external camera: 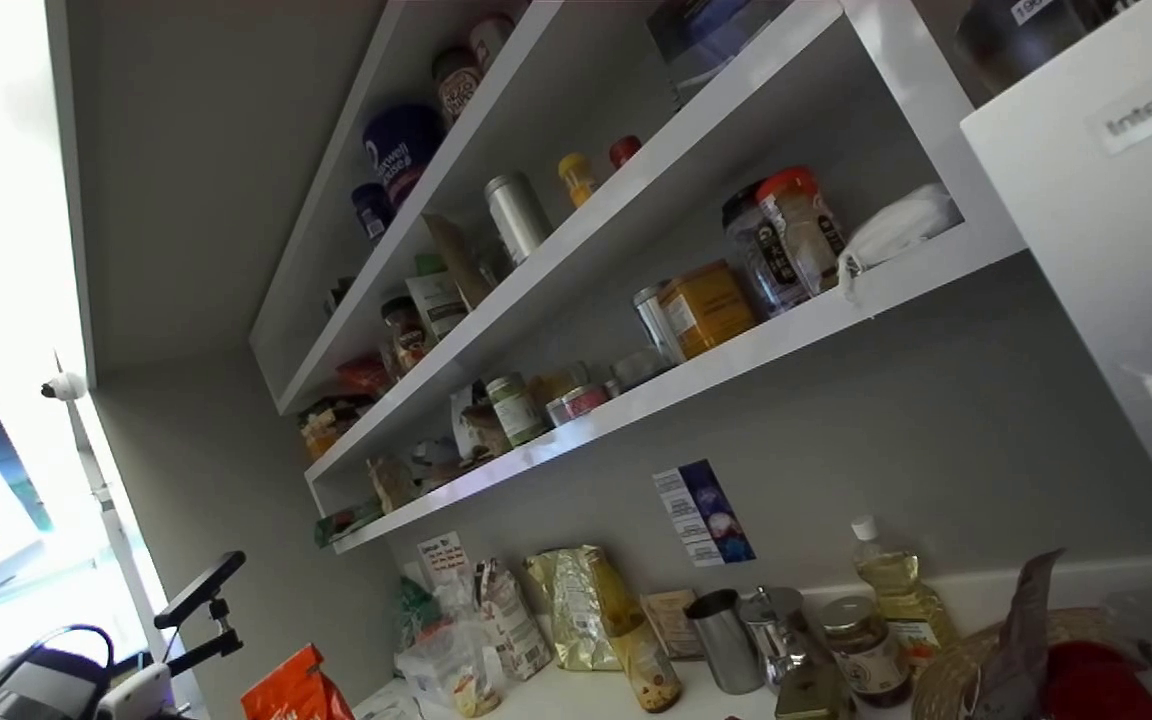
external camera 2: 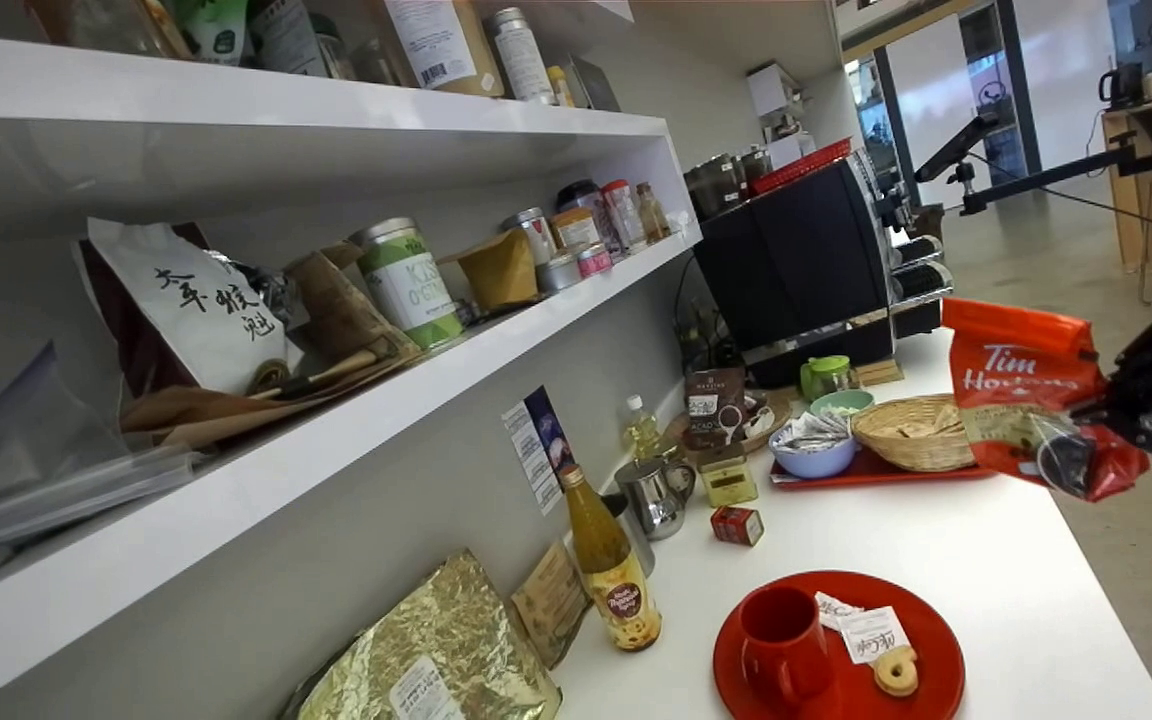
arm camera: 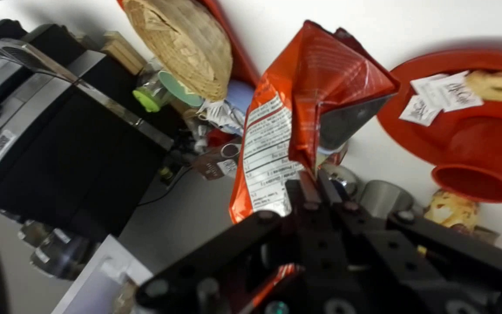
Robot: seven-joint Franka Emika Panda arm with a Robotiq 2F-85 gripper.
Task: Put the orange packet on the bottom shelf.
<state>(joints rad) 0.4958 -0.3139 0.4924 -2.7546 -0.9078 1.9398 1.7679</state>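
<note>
Black and jointed, the gripper (arm camera: 319, 187) at lower centre of the wrist view is clamped on a creased edge of the red-orange plastic snack packet (arm camera: 307, 113), probably to leave its body free for setting down. Past it, at right, a round red plate (arm camera: 425, 139) carries a red handled mug (arm camera: 486, 148), likely to gather one serving. In an exterior view, the thick white bottom shelf (external camera: 736, 355) slants across the centre, apart from the packet at lower left.
</note>
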